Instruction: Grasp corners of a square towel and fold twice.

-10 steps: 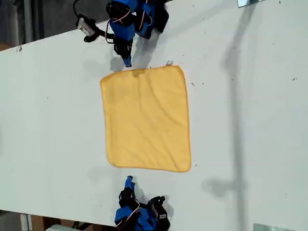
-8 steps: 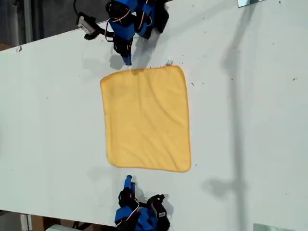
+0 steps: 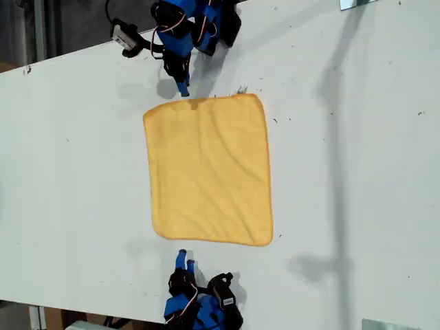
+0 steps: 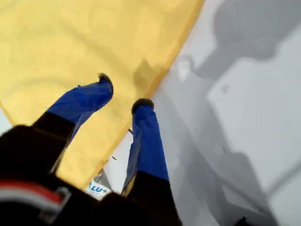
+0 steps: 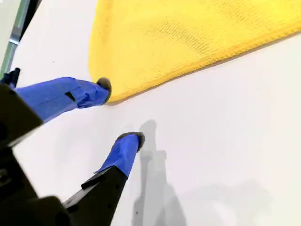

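The yellow towel (image 3: 210, 168) lies spread flat and square on the white table (image 3: 357, 172). My first gripper (image 3: 183, 88) hovers at the towel's edge nearest the exterior view's top, toward that view's left. In its wrist view the towel (image 4: 70, 42) lies under the gripper (image 4: 123, 92), whose blue fingers stand open over the hem, holding nothing. My second gripper (image 3: 184, 258) sits just off the opposite edge. There it (image 5: 120, 110) is open above bare table, one fingertip close to a rounded corner (image 5: 101, 80) of the towel (image 5: 188, 33).
A small camera with a cable (image 3: 126, 36) is mounted on the first arm's wrist. The table's edge runs slanted along the exterior view's upper left, with dark floor beyond. A small printed sticker (image 4: 96, 189) sits on the table under the first gripper.
My second gripper has crept slightly toward the towel's edge. The first arm has shifted only a little. The towel has not moved.
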`<action>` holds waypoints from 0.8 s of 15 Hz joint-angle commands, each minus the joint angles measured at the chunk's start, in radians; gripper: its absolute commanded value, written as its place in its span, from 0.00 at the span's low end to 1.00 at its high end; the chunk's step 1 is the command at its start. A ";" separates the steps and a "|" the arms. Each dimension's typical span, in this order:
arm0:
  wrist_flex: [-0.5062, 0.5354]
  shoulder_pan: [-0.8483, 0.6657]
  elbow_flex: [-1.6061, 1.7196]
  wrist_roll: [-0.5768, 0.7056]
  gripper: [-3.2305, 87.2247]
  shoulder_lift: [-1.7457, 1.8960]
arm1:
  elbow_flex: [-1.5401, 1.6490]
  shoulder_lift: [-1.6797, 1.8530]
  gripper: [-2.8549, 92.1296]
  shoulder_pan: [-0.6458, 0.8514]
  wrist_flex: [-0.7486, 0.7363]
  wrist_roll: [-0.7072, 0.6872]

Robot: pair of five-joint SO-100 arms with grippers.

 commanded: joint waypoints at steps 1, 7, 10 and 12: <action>-0.032 0.025 0.000 -0.006 0.26 0.003 | -0.170 -0.245 0.23 -0.100 -0.123 -0.087; -0.028 0.025 0.002 -0.015 0.24 0.003 | -0.537 -1.069 0.28 -0.586 -0.011 0.009; -0.026 0.028 0.002 -0.020 0.24 0.003 | -0.538 -1.051 0.28 -0.788 -0.006 0.158; -0.025 0.028 0.002 -0.021 0.24 0.003 | -0.557 -1.062 0.28 -0.859 -0.041 0.198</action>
